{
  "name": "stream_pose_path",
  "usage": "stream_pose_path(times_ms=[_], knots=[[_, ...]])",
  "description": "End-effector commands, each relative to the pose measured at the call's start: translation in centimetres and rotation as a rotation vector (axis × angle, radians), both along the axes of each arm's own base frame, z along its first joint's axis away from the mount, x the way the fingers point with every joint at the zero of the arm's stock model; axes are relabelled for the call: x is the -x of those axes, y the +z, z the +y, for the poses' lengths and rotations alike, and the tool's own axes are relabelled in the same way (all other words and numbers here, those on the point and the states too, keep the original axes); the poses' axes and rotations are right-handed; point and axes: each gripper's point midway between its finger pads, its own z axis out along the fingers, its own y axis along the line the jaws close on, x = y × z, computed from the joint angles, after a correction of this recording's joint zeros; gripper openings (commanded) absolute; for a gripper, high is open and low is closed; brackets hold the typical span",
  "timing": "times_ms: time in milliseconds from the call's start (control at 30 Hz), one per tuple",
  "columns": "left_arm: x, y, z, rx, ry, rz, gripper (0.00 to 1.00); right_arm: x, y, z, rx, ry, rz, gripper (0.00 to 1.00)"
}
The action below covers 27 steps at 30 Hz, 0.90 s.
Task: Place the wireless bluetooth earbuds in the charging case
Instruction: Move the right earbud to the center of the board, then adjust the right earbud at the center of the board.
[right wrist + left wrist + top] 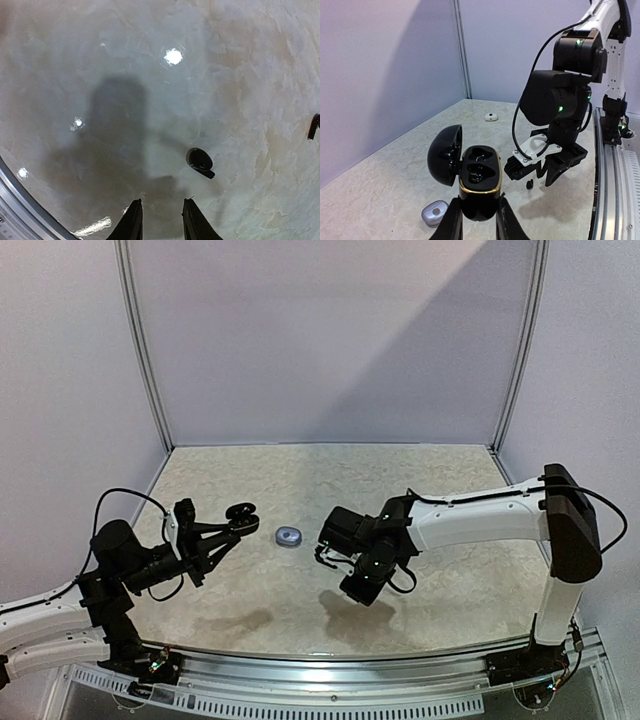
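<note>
black earbud [200,161] points stem lower-right (right wrist view)

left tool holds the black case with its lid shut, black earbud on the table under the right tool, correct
No, the lid is open, as the left wrist view shows. The left tool does hold the black case, and the black earbud lies on the table under the right tool.

Case up on the left, earbud down on the right

The charging case [480,170] sits between the left gripper's [479,205] fingers, its lid swung open to its left. An earbud [200,161] lies on the table [300,480] below the right gripper [161,202]. A second earbud [288,536] lies at the right edge of the right wrist view.
</note>
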Motion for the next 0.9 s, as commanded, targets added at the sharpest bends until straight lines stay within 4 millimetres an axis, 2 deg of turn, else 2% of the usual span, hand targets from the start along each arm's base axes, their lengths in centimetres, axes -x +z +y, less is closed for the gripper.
stream_pose_path(times_ms=[0,167,400,600,867], knots=[[0.5,-0.1,-0.1,-0.001,-0.023,-0.020,0.00,-0.5,-1.5,0.1,-0.031,-0.057,0.027,0.29],[0.5,-0.2,-0.1,-0.005,-0.025,-0.020,0.00,-1.9,-1.8,0.1,-0.047,-0.073,0.005,0.25],[0.4,-0.3,0.0,-0.007,-0.021,-0.019,0.00,-2.0,-2.3,0.1,-0.051,-0.050,0.051,0.14],[0.2,-0.2,0.1,-0.008,-0.012,-0.021,0.00,-1.6,-2.8,-0.6,-0.020,-0.059,0.080,0.15],[0.1,-0.4,0.1,-0.011,-0.013,-0.014,0.00,-3.0,-3.1,-0.9,-0.011,-0.065,0.056,0.18]])
